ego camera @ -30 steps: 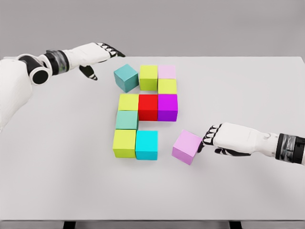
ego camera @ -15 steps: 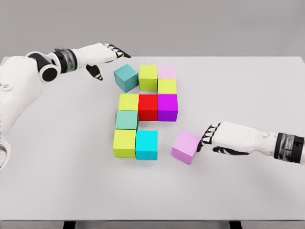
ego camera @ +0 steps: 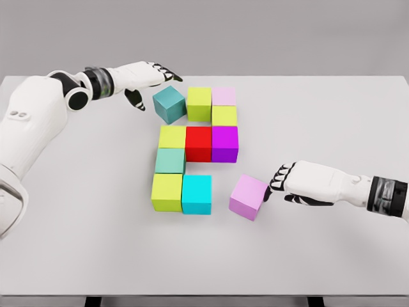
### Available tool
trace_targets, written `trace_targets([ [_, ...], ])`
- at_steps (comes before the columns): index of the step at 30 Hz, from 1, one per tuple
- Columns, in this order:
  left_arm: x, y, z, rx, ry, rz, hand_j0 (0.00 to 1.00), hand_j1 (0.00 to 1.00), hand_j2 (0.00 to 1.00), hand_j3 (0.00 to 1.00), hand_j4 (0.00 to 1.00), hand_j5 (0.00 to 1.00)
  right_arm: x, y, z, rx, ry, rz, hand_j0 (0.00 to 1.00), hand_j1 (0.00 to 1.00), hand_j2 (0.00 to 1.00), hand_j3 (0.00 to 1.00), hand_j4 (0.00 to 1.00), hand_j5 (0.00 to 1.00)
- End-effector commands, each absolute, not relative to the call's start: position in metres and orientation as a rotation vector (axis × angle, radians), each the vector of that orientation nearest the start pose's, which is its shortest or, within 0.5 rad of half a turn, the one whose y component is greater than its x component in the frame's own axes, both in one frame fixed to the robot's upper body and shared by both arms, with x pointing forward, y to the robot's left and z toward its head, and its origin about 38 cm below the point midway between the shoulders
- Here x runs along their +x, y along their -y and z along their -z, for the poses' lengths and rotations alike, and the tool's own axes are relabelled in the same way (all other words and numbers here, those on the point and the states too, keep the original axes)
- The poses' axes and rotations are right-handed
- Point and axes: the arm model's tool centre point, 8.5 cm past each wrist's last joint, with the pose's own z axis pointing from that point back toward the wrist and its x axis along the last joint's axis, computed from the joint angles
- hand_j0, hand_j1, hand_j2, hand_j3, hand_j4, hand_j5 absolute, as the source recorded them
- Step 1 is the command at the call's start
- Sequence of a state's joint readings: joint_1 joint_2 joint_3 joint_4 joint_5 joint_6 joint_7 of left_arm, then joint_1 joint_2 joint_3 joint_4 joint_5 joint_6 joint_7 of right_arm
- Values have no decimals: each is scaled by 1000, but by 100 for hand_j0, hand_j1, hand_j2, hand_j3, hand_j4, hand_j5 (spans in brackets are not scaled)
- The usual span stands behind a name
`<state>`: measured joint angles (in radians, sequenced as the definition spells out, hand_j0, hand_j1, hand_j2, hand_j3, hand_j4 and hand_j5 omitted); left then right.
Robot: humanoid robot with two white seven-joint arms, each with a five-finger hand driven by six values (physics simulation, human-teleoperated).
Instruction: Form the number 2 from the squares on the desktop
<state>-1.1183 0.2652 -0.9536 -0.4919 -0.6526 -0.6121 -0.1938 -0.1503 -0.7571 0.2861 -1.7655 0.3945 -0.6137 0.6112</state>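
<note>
Right hand (ego camera: 300, 184) nudging a violet cube (ego camera: 248, 196).
Its curled fingertips are touching the cube's right side, gripping nothing.

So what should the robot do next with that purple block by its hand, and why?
Probably keep nudging the light purple block left with the right hand until it meets the cyan block. It sits tilted, apart from the bottom row, whose right end has a gap.

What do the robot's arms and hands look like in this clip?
Both arms are glossy white shells with a grey-and-black banded cuff at the wrist. The left hand and right hand are white with black finger segments. The left arm shows a black ringed joint near the elbow.
</note>
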Motion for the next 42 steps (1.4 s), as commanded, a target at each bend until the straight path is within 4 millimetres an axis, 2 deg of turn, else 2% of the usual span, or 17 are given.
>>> trace_targets([
  [1, 578, -206, -177, 556, 1304, 1986, 100, 100, 100, 100, 100, 100, 335, 278, -164, -181, 1510, -2043, 60, 60, 60, 60, 60, 60],
  [3, 579, -207, -176, 559, 1295, 1988, 100, 100, 100, 100, 100, 100, 334, 275, -161, -174, 1514, -2039, 60, 60, 60, 60, 60, 60],
  [9, 579, -203, -175, 558, 1293, 2000, 90, 90, 90, 90, 90, 90, 336, 272, -162, -173, 1526, -2034, 60, 60, 60, 60, 60, 60],
  [14, 579, -196, -175, 552, 1300, 2007, 88, 88, 88, 88, 88, 88, 337, 275, -164, -188, 1524, -2031, 60, 60, 60, 60, 60, 60],
  [19, 579, -196, -175, 553, 1298, 2010, 79, 79, 79, 79, 79, 79, 340, 281, -159, -189, 1503, -2018, 60, 60, 60, 60, 60, 60],
  [42, 579, -202, -174, 559, 1287, 2005, 79, 79, 79, 79, 79, 79, 341, 287, -145, -166, 1463, -1996, 57, 57, 57, 57, 57, 57],
])
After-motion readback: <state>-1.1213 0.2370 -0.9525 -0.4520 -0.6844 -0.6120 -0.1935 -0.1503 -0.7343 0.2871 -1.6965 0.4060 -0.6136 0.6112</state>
